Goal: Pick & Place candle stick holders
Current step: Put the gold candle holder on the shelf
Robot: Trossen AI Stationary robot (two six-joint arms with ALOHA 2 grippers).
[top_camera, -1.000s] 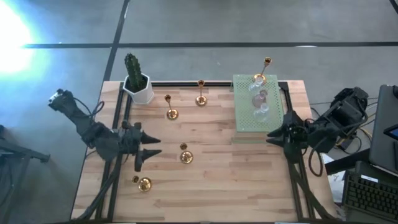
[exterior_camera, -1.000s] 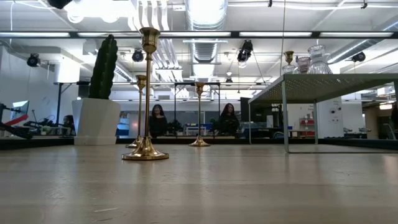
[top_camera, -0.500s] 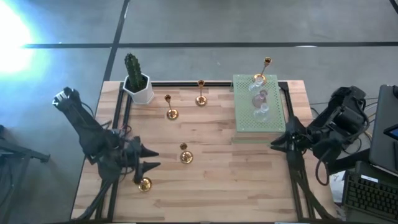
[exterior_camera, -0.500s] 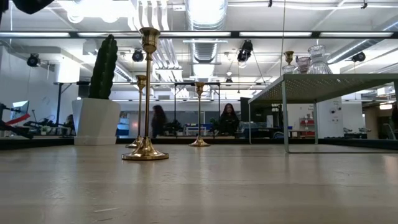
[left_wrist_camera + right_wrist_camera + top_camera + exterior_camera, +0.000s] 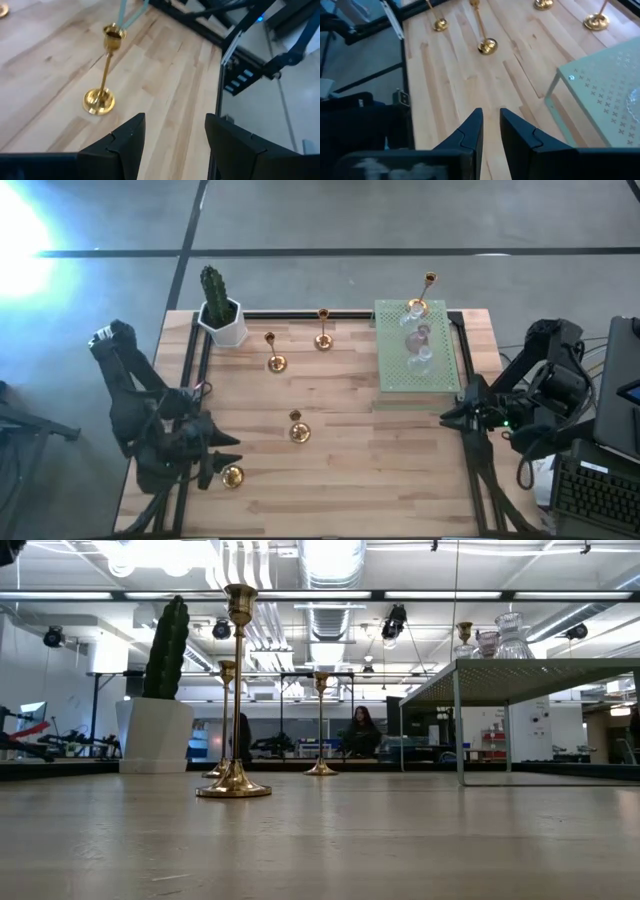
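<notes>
Nearest holder: gold holder (image 5: 232,476), lower left, upright, just beside left gripper (image 5: 212,459)
Left jaws: wide, empty
Right gripper (image 5: 452,418): far; jaws narrow, empty

5 gold candle stick holders (image 5: 299,433), 3 glass holders (image 5: 418,352), 1 cactus pot (image 5: 222,320), 1 green stand (image 5: 390,375)

The table (image 5: 360,460) is made of light wood planks with a smooth, slightly shiny top. The candle holders (image 5: 298,432) are shiny gold metal, bright like a mirror. More gold ones stand near the back (image 5: 323,340). On the green stand (image 5: 440,375), which looks like matt metal or plastic full of little holes, sit clear glass holders (image 5: 418,352) that look smooth and shiny. The plant pot (image 5: 228,328) is white and glossy. The gripper fingers (image 5: 130,140) are dark, matt plastic.
</notes>
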